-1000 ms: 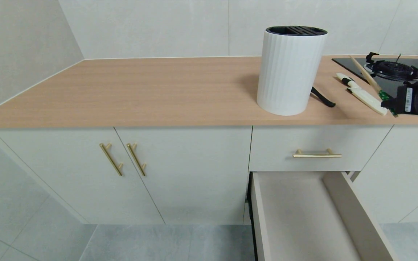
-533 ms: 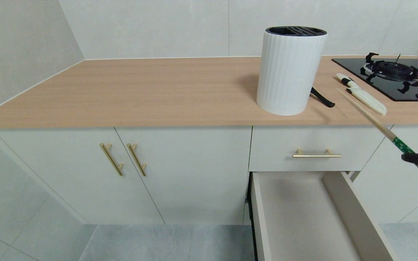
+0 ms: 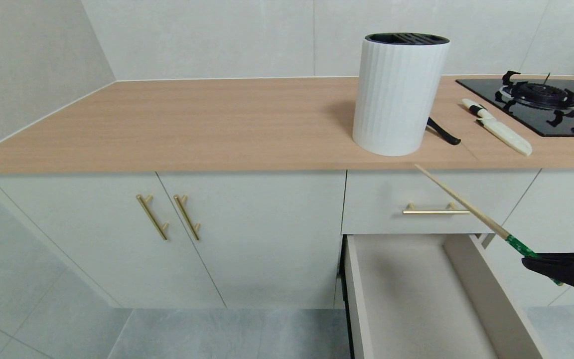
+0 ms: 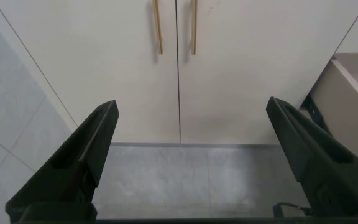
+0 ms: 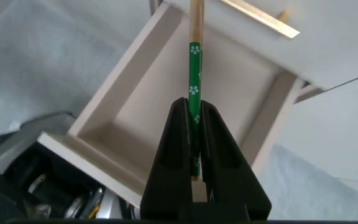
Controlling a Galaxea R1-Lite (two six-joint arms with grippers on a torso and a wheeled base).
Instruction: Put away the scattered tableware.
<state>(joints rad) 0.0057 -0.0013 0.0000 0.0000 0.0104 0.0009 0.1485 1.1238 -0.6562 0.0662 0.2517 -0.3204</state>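
The right claw (image 3: 541, 264) is clamped on the green end of the chopstick (image 3: 461, 202), which slants above the open drawer (image 3: 471, 284), bare tip pointing up toward the tabletop (image 3: 217, 124) edge by the white holder (image 3: 396, 94); the left claw (image 4: 191, 162) hangs spread apart

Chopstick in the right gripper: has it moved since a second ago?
Yes. The chopstick, shut in the right gripper, has dropped from the countertop to below its edge, crossing the drawer handle above the open drawer.
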